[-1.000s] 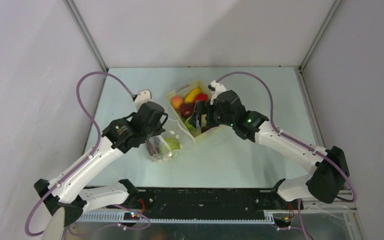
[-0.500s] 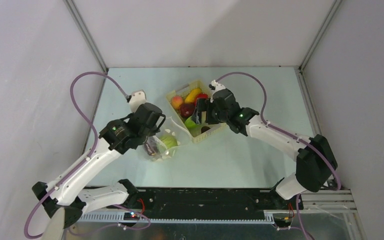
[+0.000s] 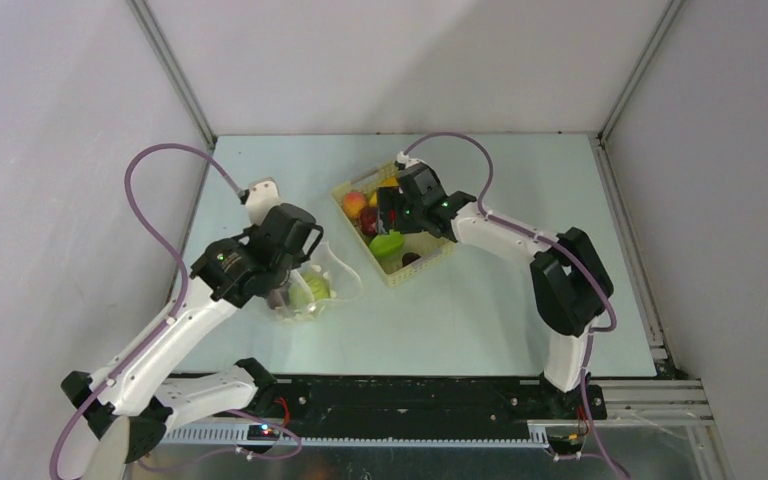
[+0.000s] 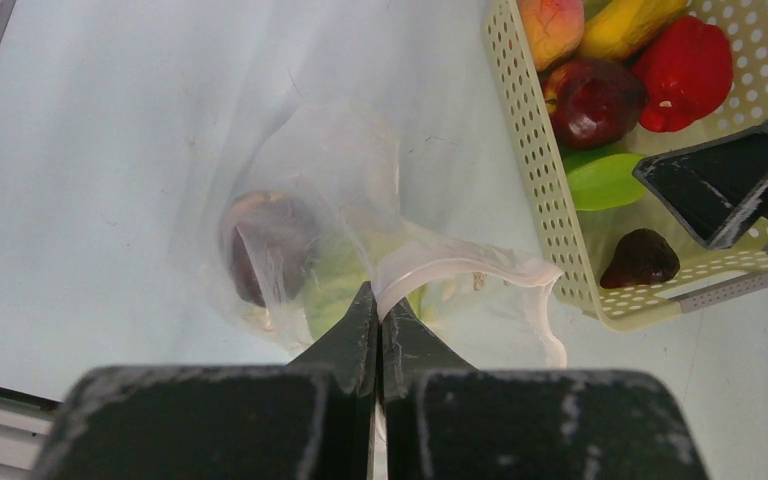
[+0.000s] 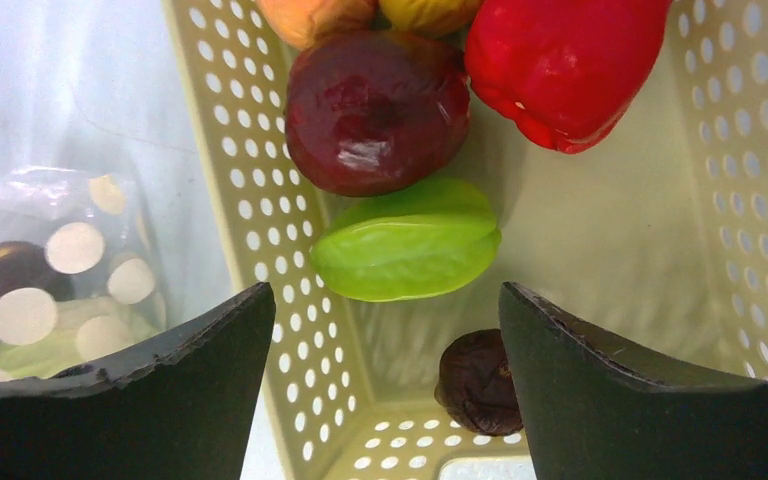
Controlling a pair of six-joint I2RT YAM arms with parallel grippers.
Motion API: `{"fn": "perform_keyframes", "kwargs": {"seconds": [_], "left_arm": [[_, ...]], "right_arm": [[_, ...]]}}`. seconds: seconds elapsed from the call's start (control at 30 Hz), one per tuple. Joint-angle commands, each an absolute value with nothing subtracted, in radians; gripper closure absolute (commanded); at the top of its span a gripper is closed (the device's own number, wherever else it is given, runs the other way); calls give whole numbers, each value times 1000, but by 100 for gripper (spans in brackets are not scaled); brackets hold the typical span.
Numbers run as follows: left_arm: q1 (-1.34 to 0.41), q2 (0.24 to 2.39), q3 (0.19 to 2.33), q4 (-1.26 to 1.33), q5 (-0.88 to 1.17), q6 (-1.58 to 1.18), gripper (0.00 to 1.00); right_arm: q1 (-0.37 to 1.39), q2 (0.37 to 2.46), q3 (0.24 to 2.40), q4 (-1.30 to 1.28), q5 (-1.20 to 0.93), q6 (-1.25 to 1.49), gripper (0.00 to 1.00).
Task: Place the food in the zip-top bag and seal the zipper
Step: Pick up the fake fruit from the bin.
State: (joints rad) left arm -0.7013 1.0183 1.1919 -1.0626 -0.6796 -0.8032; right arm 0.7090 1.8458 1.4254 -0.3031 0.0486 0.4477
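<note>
The clear dotted zip-top bag (image 3: 307, 296) lies left of the basket and holds a dark red apple (image 4: 260, 245) and a pale green round fruit (image 4: 332, 285). My left gripper (image 4: 378, 300) is shut on the bag's mouth edge, where the zipper strip (image 4: 460, 266) curls up. My right gripper (image 5: 385, 290) is open and empty, low over the basket (image 3: 430, 262). Below it lie a green fruit (image 5: 405, 240), a dark red apple (image 5: 375, 110), a red pepper (image 5: 560, 65) and a small dark fruit (image 5: 478, 385). The peach (image 4: 550, 25) and banana (image 4: 630, 20) sit at the basket's far end.
The pale yellow slotted basket wall (image 5: 260, 200) stands between my right gripper's fingers, and the bag (image 5: 50, 290) lies just left of it. Grey walls enclose the table (image 3: 520, 300) on three sides.
My right gripper has moved left and farther back over the basket, its arm stretching out. My left gripper has drawn the bag a little to the left, away from the basket.
</note>
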Motion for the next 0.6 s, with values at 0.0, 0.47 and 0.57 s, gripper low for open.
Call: {"fn": "perform_keyframes", "kwargs": {"seconds": [0.0, 0.47, 0.57], "left_arm": [[-688, 1004, 1213, -1032, -716, -799, 100], [-684, 1007, 1173, -995, -652, -803, 100], [-684, 1008, 1173, -998, -650, -804, 100]], "right_arm": [[710, 1903, 1492, -364, 62, 390, 15], [704, 1927, 1503, -366, -206, -34, 16], [693, 1921, 1503, -371, -291, -133, 15]]}}
